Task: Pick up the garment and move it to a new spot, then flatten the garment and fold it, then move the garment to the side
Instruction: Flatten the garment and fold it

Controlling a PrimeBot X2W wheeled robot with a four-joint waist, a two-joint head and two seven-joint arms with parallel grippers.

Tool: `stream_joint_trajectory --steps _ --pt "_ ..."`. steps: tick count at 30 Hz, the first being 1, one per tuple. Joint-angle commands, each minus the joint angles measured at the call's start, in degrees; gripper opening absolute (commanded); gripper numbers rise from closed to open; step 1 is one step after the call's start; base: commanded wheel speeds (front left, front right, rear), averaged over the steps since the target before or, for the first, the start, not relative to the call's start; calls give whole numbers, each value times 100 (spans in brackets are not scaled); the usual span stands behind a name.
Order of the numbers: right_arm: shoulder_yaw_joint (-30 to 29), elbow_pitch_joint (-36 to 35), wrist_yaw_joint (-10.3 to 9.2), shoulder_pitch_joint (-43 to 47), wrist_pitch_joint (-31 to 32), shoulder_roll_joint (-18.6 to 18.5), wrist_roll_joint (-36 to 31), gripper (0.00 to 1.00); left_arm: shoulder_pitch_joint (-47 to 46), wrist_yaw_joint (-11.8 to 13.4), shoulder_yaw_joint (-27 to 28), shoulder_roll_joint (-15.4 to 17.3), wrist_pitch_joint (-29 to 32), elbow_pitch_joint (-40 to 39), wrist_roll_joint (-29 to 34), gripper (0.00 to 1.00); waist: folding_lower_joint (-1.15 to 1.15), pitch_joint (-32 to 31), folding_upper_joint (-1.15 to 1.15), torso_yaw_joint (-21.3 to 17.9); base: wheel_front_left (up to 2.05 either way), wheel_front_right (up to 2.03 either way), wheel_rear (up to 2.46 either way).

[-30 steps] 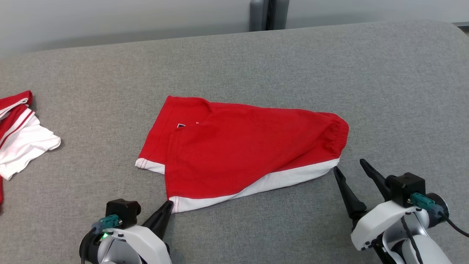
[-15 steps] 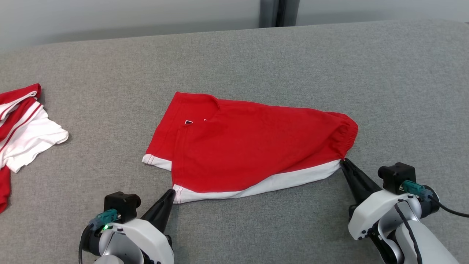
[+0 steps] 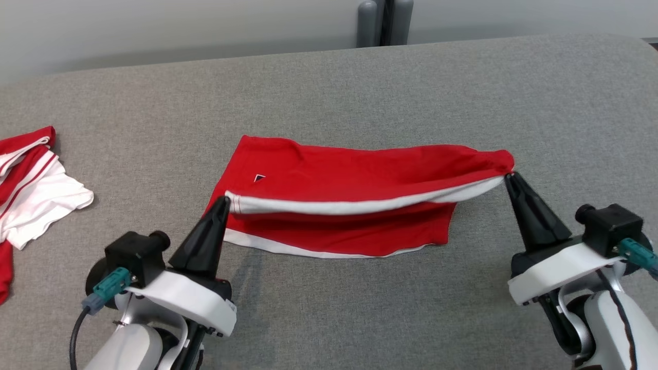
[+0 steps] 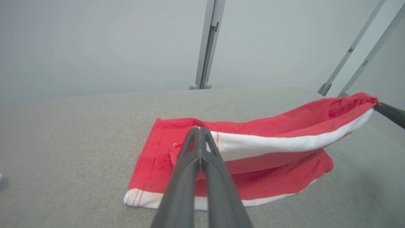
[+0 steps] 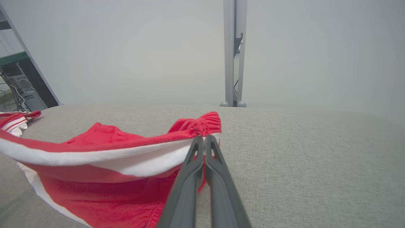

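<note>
Red shorts [image 3: 339, 180] with a white hem lie in the middle of the grey surface [image 3: 360, 92] in our head view, our left gripper [image 3: 224, 199] and right gripper [image 3: 509, 177] holding the near edge raised; in each wrist view we see the jaws closed on that hem.

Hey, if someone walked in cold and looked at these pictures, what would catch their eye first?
The red shorts stand out in the middle of the grey surface, their white-trimmed near edge lifted and stretched between the left hand and the right hand, each shut on a corner. Next, a second red and white garment lies crumpled at the head view's left edge.
</note>
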Motion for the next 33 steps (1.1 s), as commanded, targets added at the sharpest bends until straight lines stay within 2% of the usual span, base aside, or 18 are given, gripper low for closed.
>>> stream_joint_trajectory --steps 1,9,17,24,30,33 --pt "-140 -239 -2 71 51 1 -65 0 -148 78 76 67 -57 -181 70 0 0 -28 0 -5 0 0 0" --pt "-861 -2271 -3 269 446 250 -434 0 -694 407 387 266 -121 -1525 469 0 0 -193 0 -23 0 0 0" --pt "-1183 -3555 -2 407 849 406 -521 0 -984 630 534 491 60 -2519 803 0 0 -327 0 -74 0 0 0" --pt "-1318 -3743 -2 402 985 458 -361 0 -1163 658 575 555 181 -2787 861 0 0 -312 0 -79 0 0 0" --pt "-1294 -3518 -2 -23 987 328 -256 0 -1537 538 599 487 177 -2585 765 0 0 -125 0 -87 0 0 0" --pt "-1219 -3303 -2 -452 949 240 -156 0 -1912 400 599 429 168 -2359 719 0 0 108 0 -72 0 0 0"
